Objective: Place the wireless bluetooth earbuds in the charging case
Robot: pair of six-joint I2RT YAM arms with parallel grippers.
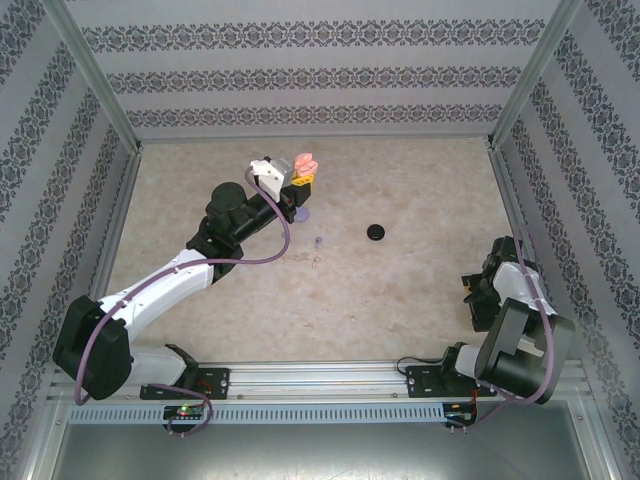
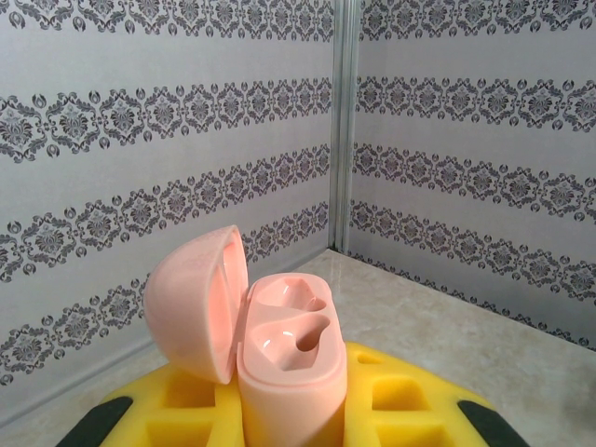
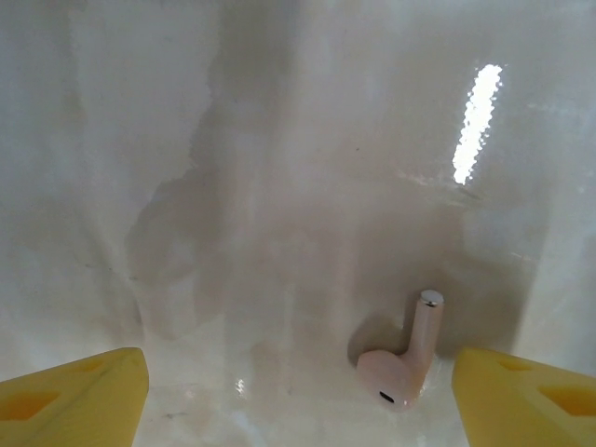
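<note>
The left claw [image 1: 302, 177] pinches tight on the pink charging case [image 2: 291, 368], its lid up and both holes empty, and the right claw [image 3: 300, 396] hangs spread wide, holding nothing, over a pink earbud [image 3: 402, 361] lying on the tabletop [image 3: 279, 186], so no bud is in yet.

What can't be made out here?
Top view: specks left of the black case are too small to tell colour or count.
Top view: purple thing is partly hidden under the left tool; shape unclear.
Left wrist view: pink case bottom is cut off by the frame edge.
Right wrist view: right tool is mostly cut off by the bottom edge.
</note>
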